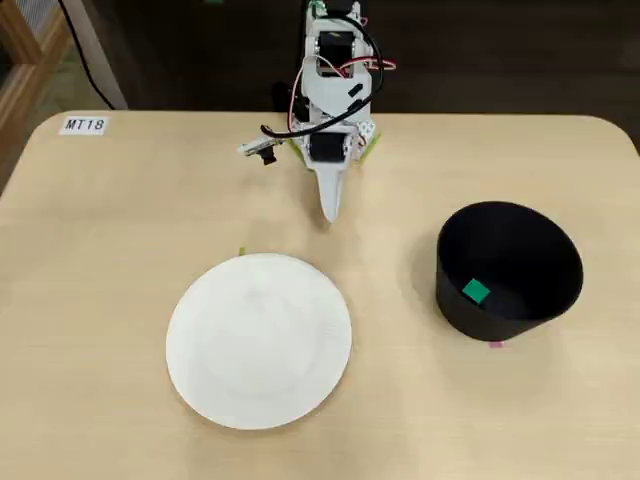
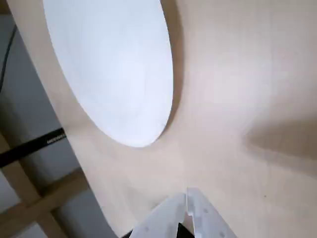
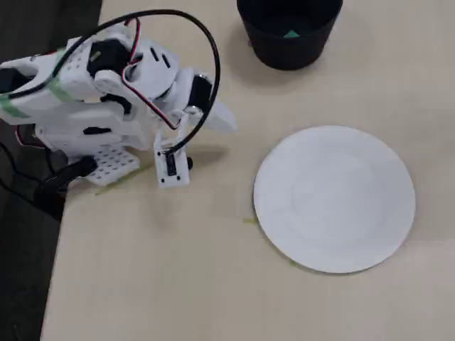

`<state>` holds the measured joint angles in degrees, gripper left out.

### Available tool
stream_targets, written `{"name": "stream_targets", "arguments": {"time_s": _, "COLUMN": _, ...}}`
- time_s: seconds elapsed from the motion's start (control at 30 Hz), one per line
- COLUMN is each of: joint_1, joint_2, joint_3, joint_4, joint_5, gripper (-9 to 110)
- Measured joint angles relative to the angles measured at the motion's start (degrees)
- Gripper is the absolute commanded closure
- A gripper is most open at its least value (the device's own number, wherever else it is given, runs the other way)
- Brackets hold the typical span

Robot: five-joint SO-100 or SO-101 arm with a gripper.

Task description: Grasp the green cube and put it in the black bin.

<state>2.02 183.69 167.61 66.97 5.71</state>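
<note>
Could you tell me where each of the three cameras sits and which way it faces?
A fixed view: high, opposite the arm, looking down on plate, black bin holding the green cube, and the folded arm with end effector.
Wrist view: on the arm, facing the table; end effector tips at bottom.
Another fixed view: above, beside the arm, base at left.
All three share the plate.

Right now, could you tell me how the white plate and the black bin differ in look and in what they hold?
The white plate is flat and low, while the black bin is deep with tall tapering walls. The white plate is clearly wider than the black bin. The white plate lies bare, while the black bin holds the green cube on its floor. Both are round and sit on the same wooden table, apart from the end effector.
</note>
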Motion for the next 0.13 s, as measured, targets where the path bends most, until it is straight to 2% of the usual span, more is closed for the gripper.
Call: {"name": "stream_targets", "arguments": {"time_s": 0.13, "joint_1": 0.0, "joint_2": 0.0, "joint_3": 0.0, "joint_4": 0.0, "joint_5": 0.0, "gripper": 102}}
